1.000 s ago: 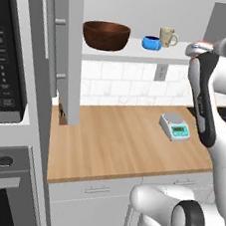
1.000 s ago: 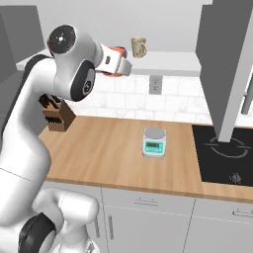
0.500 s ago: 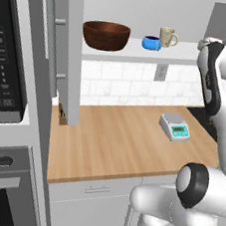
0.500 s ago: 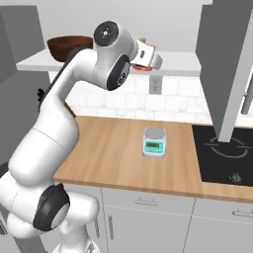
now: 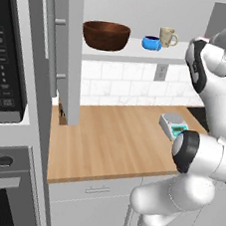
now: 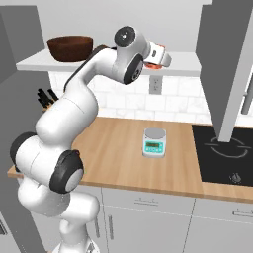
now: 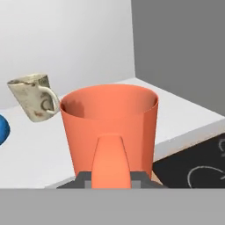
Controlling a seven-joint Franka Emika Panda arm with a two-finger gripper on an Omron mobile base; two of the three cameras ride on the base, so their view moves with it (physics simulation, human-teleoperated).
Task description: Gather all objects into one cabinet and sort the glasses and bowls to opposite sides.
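Over the last second my arm has swung up and the orange mug (image 7: 110, 127) now hangs just off the shelf (image 7: 184, 114), pinched by its handle in my nearly shut claw (image 7: 110, 178). I judge this the placing step: set it beside the beige mug (image 5: 167, 37). The blue bowl (image 5: 151, 42) and brown bowl (image 5: 106, 35) sit further left; the open cabinet door (image 6: 225, 64) crowds my right.

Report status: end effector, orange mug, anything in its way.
End effector shut on orange mug, at shelf height. Beige mug beyond. Nothing between.
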